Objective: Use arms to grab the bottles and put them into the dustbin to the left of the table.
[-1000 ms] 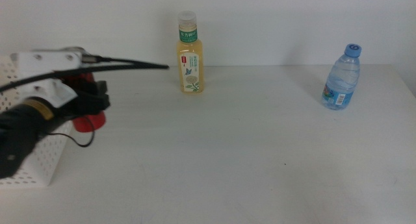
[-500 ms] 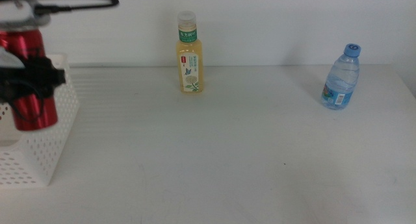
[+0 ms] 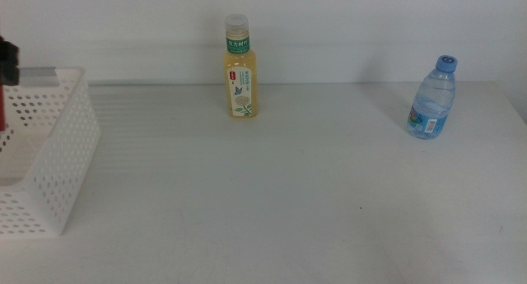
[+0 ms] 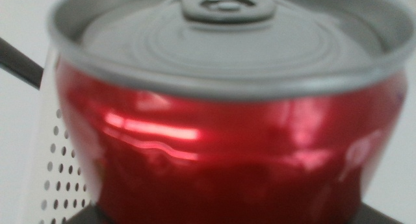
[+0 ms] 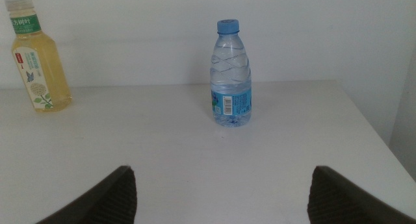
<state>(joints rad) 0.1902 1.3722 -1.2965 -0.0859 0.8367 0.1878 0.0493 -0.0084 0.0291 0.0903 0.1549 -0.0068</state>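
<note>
Red aluminium fills your left wrist view: the soda can [image 4: 221,120] sits close against the camera, evidently clamped in the left gripper's jaws, though the jaws themselves barely show. In the middle view a sliver of can [image 3: 2,107] and gripper [image 3: 8,62] sits at the frame edge over the dustbin [image 3: 62,165]. Judgement: you are at the drop step; next, release the can inside the rim. Your right gripper [image 5: 221,195] waits, jaws apart, facing the water bottle [image 5: 230,74]. The yellow-drink bottle [image 3: 240,68] stands on the table [image 3: 288,193].
</note>
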